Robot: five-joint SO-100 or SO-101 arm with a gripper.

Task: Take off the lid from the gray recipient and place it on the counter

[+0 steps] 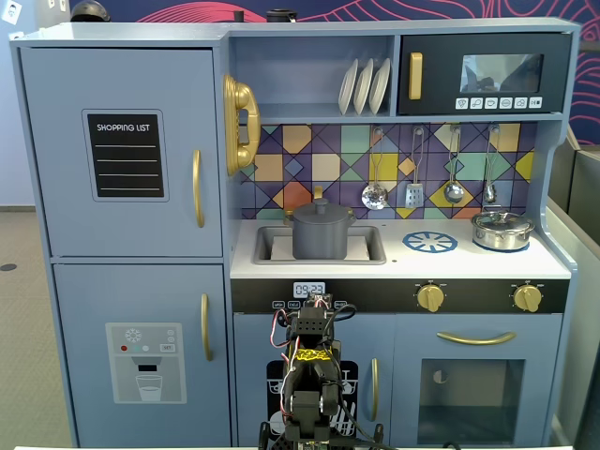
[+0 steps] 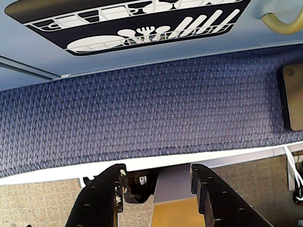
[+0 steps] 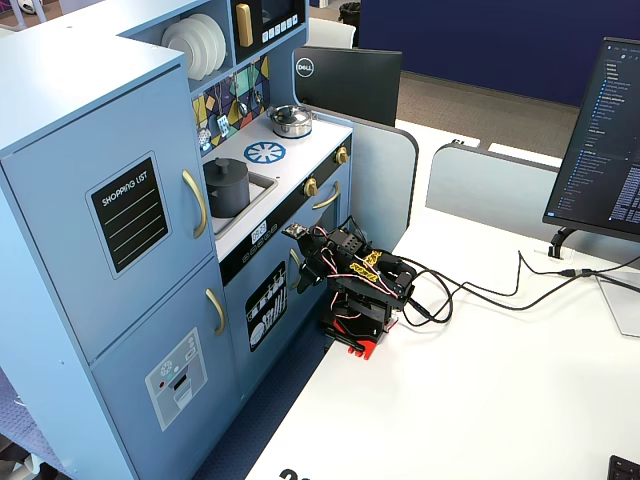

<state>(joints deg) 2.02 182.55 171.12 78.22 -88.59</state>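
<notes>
The gray recipient stands in the sink cut-out of the counter, with the lid on top of it, knob up. Both also show in the other fixed view: pot, lid, counter. My arm sits folded low in front of the kitchen's lower doors, far below the pot; it also shows in the other fixed view. In the wrist view my gripper is open and empty, pointing down past the white table edge.
A shiny steel pot stands at the counter's right, beside the blue-and-white burner print. The dishwasher door print and blue carpet fill the wrist view. Cables and a monitor are on the white table.
</notes>
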